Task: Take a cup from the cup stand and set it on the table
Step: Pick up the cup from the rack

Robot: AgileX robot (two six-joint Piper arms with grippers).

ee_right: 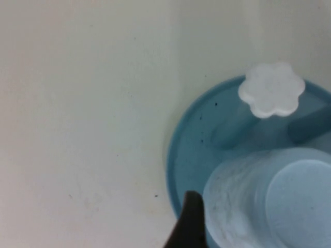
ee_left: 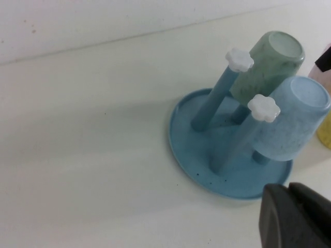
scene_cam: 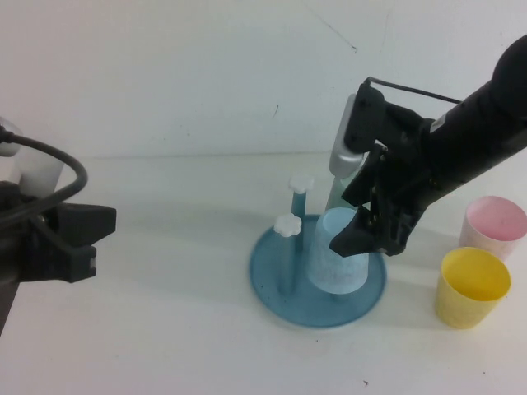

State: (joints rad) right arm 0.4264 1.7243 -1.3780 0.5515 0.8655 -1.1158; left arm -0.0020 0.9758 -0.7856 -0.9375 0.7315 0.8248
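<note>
The sky-blue speckled cup (scene_cam: 333,263) sits upside down on a peg of the teal cup stand (scene_cam: 272,280), at the middle right of the white table (scene_cam: 165,329). My right gripper (scene_cam: 375,239) is still above the cup, open. In the right wrist view one dark finger (ee_right: 190,222) shows, not yet against the wall of the cup (ee_right: 258,196); the other finger is out of view. My left gripper (scene_cam: 105,230) hovers at the far left, shut and empty. The left wrist view shows the cup (ee_left: 297,124), the stand (ee_left: 186,139) and my left gripper (ee_left: 297,217).
A mint-green cup (ee_left: 266,67) hangs on a rear peg. Two free pegs with white flower caps (scene_cam: 286,225) stand on the tray's left. A yellow cup (scene_cam: 471,286) and a pink cup (scene_cam: 492,226) stand upright to the right of the stand.
</note>
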